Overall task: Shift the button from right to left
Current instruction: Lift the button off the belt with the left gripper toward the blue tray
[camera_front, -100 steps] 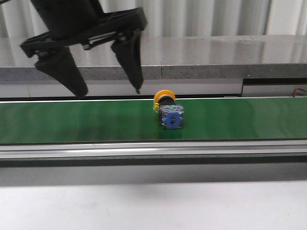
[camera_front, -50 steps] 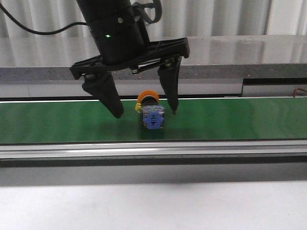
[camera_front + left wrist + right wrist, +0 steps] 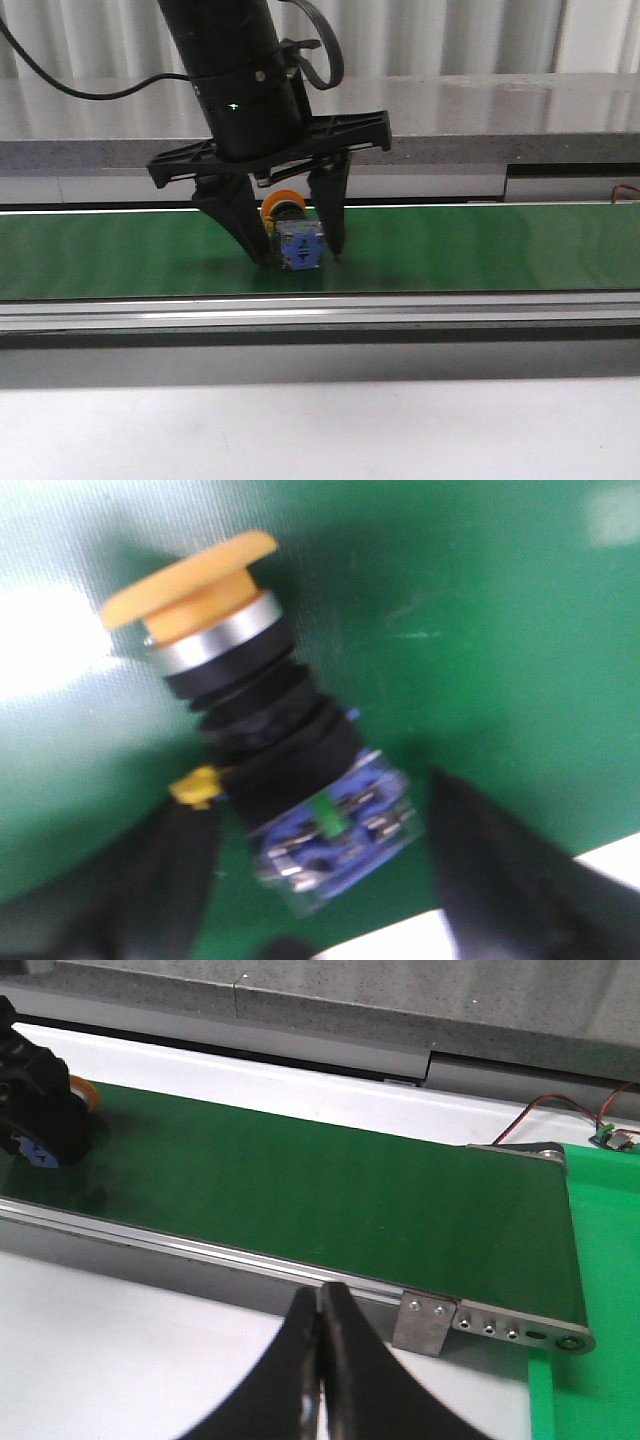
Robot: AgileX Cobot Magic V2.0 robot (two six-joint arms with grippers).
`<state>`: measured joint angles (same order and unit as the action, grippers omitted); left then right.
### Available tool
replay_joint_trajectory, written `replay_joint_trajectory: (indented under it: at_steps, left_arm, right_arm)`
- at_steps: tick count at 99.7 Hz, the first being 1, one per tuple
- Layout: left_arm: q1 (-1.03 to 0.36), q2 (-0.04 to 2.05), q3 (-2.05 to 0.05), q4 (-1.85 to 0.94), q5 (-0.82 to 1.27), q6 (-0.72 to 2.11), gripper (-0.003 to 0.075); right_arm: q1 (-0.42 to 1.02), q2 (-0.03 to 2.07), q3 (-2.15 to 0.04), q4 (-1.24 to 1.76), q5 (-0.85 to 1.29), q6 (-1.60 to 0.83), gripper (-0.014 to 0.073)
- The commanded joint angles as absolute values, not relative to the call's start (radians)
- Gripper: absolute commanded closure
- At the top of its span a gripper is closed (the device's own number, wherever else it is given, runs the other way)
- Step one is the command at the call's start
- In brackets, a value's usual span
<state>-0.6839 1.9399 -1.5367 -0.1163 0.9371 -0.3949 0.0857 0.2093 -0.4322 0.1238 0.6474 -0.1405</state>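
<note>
The button, with an orange-yellow cap, black collar and blue blocky body, lies on its side on the green conveyor belt. My left gripper is down over it, open, with one black finger on each side of the blue body. The left wrist view shows the button between the fingers, with green belt visible on both sides of it. My right gripper is shut and empty over the white table in front of the belt's right end. From there the button shows far off, partly hidden by the left gripper.
An aluminium rail runs along the belt's front, with a white table surface before it. A grey stone ledge stands behind. At the belt's right end are a roller bracket, red-black wires and a green mat.
The left gripper came in from the upper left and dropped around the button, its jaws narrowing. The button has moved left along the belt.
</note>
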Motion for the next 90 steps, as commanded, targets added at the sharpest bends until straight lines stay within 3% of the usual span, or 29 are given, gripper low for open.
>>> replay_joint_trajectory:
  at_steps: [1, 15, 48, 49, 90]
  left_arm:
    - [-0.687, 1.891, -1.57, -0.12, 0.936, -0.407, 0.0437]
    - [-0.687, 1.891, -1.577, -0.12, 0.943, -0.407, 0.0528]
    - [-0.677, 1.816, -1.66, -0.039, 1.005, -0.407, 0.0532]
    - [-0.542, 1.714, -1.663, 0.059, 1.112, -0.352, 0.0532]
    - [-0.257, 1.699, -1.663, 0.057, 1.25, -0.057, 0.0532]
  right_arm:
    - [0.083, 0.219, -0.456, 0.133, 0.575, -0.153, 0.0662]
    - [0.083, 0.219, -0.456, 0.133, 0.575, -0.153, 0.0662]
    - [0.083, 0.219, -0.456, 0.133, 0.575, -0.153, 0.0662]
    - [0.083, 0.219, -0.456, 0.133, 0.575, -0.153, 0.0662]
    - [0.083, 0.219, -0.456, 0.133, 0.575, -0.153, 0.0662]
